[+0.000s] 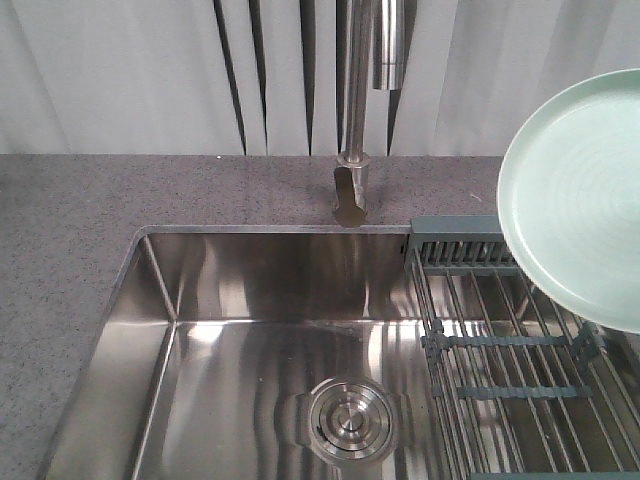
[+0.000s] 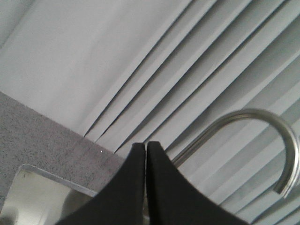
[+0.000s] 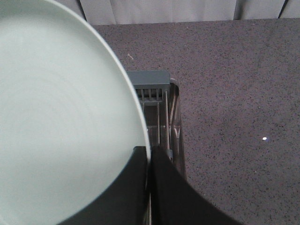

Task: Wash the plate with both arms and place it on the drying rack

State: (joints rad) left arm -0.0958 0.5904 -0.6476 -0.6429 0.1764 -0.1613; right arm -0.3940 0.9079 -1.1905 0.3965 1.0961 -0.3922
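Note:
The pale mint-green plate point(image 1: 580, 195) hangs tilted in the air at the right edge of the front view, above the drying rack point(image 1: 500, 350). In the right wrist view the plate point(image 3: 61, 122) fills the left half, and my right gripper point(image 3: 150, 151) is shut on its rim, one finger on each face. The rack's grey-blue end frame point(image 3: 150, 83) and wire bars show just beyond the rim. My left gripper point(image 2: 146, 146) is shut with nothing between its fingers, pointing up past the sink corner toward the blinds. Neither arm shows in the front view.
A steel sink basin point(image 1: 260, 370) with a round drain point(image 1: 345, 418) lies left of the rack. A tall steel faucet point(image 1: 358, 100) stands behind it; its curved spout point(image 2: 262, 140) shows in the left wrist view. Grey speckled countertop point(image 1: 70, 230) surrounds the sink, with white blinds behind.

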